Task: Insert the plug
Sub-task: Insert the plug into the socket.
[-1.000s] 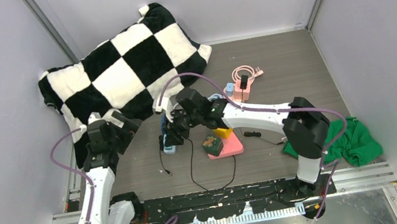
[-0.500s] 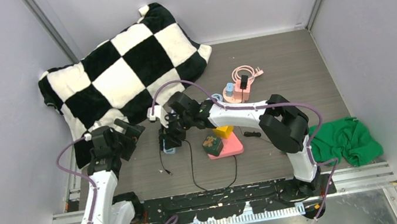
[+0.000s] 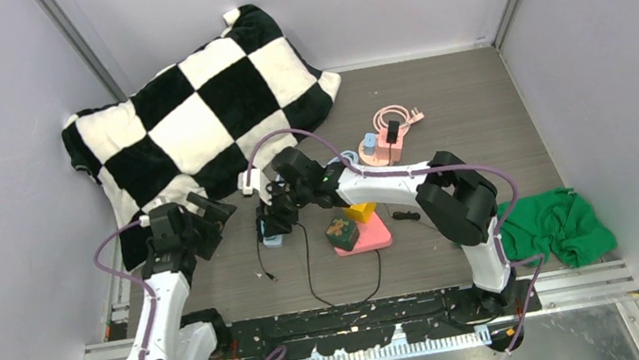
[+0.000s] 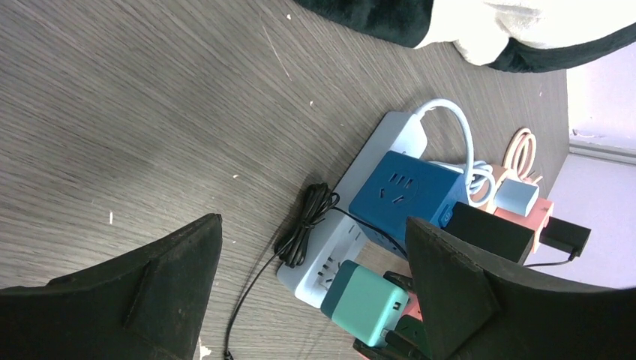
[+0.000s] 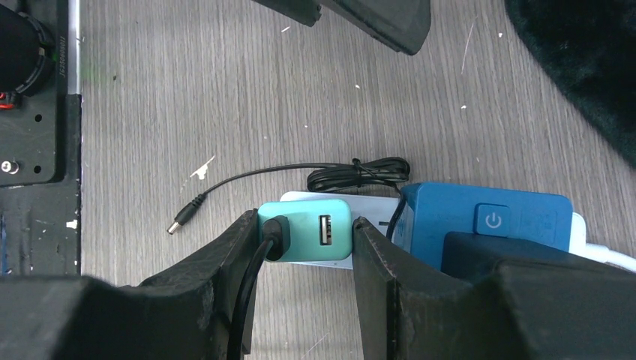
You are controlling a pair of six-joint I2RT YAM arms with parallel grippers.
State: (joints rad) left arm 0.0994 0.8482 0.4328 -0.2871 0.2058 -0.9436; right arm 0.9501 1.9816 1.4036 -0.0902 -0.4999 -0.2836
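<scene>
My right gripper [image 5: 304, 234] is shut on a teal plug [image 5: 307, 238] with a black cable in its back. It holds the plug at the near end of a white power strip [image 4: 330, 244], right over its free socket. A blue cube adapter [image 5: 480, 225] sits in the strip beside it. In the left wrist view the teal plug [image 4: 365, 302] hovers at the strip's end. My left gripper [image 4: 311, 289] is open and empty, just left of the strip. In the top view the right gripper [image 3: 272, 218] and left gripper [image 3: 207, 218] face each other across the strip.
A black-and-white checkered pillow [image 3: 200, 112] lies at the back left. A bundled black cable [image 5: 358, 174] lies by the strip, its barrel tip [image 5: 184, 217] on the floor. A pink base with blocks [image 3: 362, 231], a pink cord [image 3: 388, 122] and a green cloth [image 3: 557, 226] lie to the right.
My right gripper has moved a little left and down with the teal plug, onto the strip's end. My left arm has shifted slightly toward the strip.
</scene>
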